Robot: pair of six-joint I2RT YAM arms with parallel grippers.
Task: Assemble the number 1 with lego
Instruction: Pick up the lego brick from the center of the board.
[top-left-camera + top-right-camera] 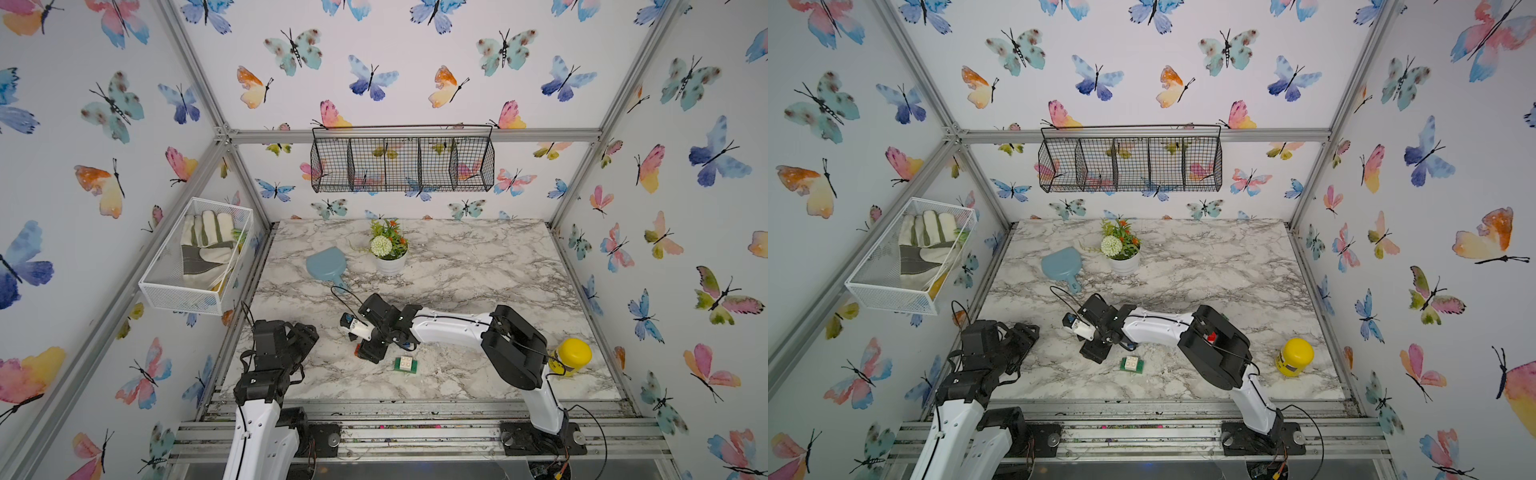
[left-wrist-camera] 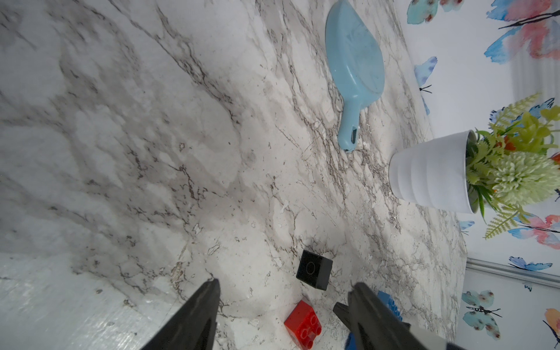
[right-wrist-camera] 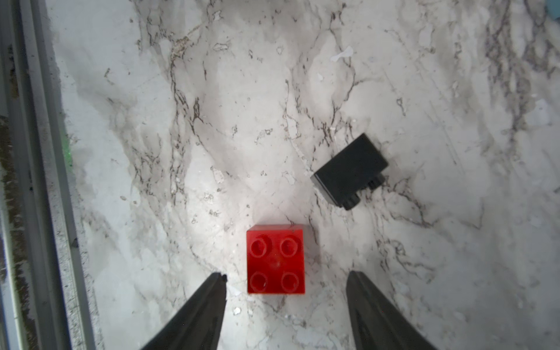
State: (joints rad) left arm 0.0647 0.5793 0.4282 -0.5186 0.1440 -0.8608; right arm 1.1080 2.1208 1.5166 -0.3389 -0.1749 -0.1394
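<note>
Right tool [image 3: 286,274]: jaws wide, holding nothing, above the tabletop [image 3: 151,151].
Red brick [image 3: 275,259]: studs up, partly between this tool's fingertips, touching neither.
Black brick [image 3: 351,171]: on its side, just ahead, apart from the red.
Green-and-white bricks [image 1: 406,365]: near, beside this tool.
Left tool [image 2: 285,283]: jaws wide, holding nothing; the red and black pieces lie just ahead, blue brick [image 2: 391,303] behind one finger.
Farther ahead: blue scoop [image 2: 354,69], potted plant [image 2: 433,172].
</note>
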